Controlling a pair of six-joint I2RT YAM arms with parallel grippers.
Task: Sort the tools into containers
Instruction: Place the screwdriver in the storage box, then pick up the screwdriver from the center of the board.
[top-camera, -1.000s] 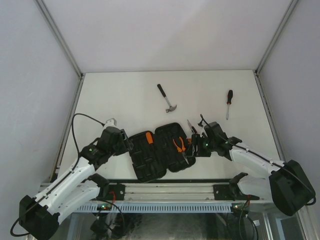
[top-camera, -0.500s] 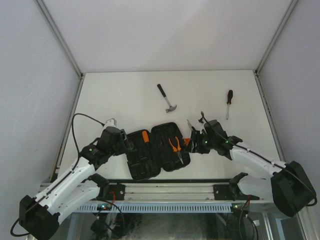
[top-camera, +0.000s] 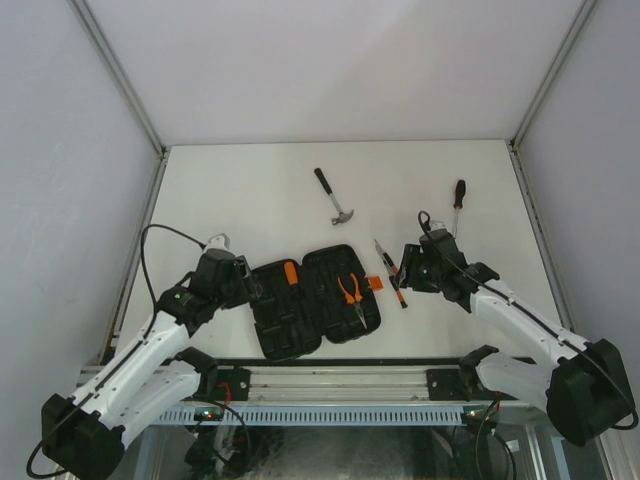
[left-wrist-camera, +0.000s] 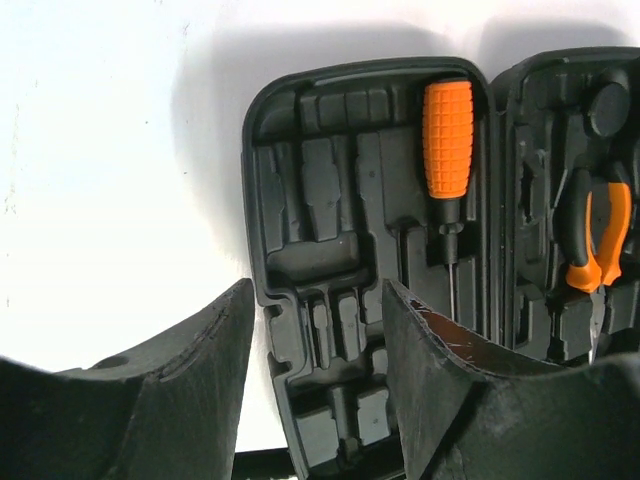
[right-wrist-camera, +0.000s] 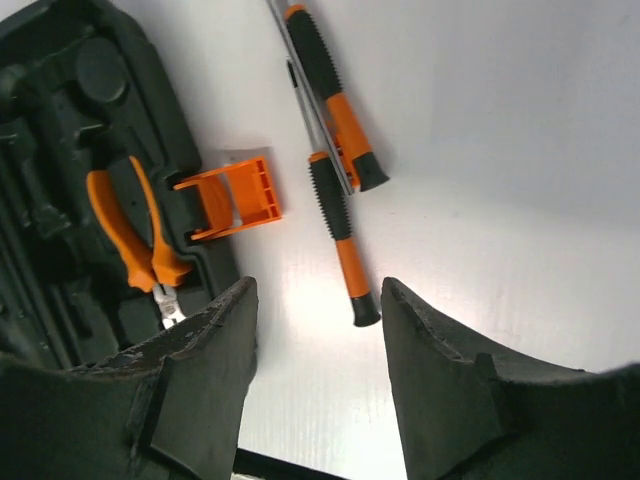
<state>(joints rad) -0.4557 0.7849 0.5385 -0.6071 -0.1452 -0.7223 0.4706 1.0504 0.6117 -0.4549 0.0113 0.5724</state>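
- While both arms reach in over the white table (top-camera: 230, 200), the top view shows the tool case (top-camera: 300, 325) lying open and flat near the front edge, its two halves side by side between the grippers.
- In the same view the left gripper (top-camera: 250, 289) sits at the case's left end. The right gripper (top-camera: 407, 268) is just past its right end.
- Two slim screwdrivers (top-camera: 392, 272) lie on the table just beside the orange latch (top-camera: 372, 284), under the right gripper's tips.
- The hammer (top-camera: 333, 197) lies on bare table beyond the case. The longer screwdriver (top-camera: 457, 205) lies well apart at the far right, also outside the case.
- From the left wrist, the left gripper's jaws stand apart with nothing between them, poised over the case's left half.
- An orange-handled driver (left-wrist-camera: 447, 125) sits in a moulded slot of that half, next to the hinge. The pliers (left-wrist-camera: 596, 240) sit in the other half.
- From the right wrist, the right gripper's jaws are likewise parted and empty, with only bare table between them.
- The nearer slim screwdriver ends just ahead of that gap. The second lies alongside it, farther off, with a thin steel shaft between.
- The latch juts from the case's rim, and the pliers rest in their slot just inside it.
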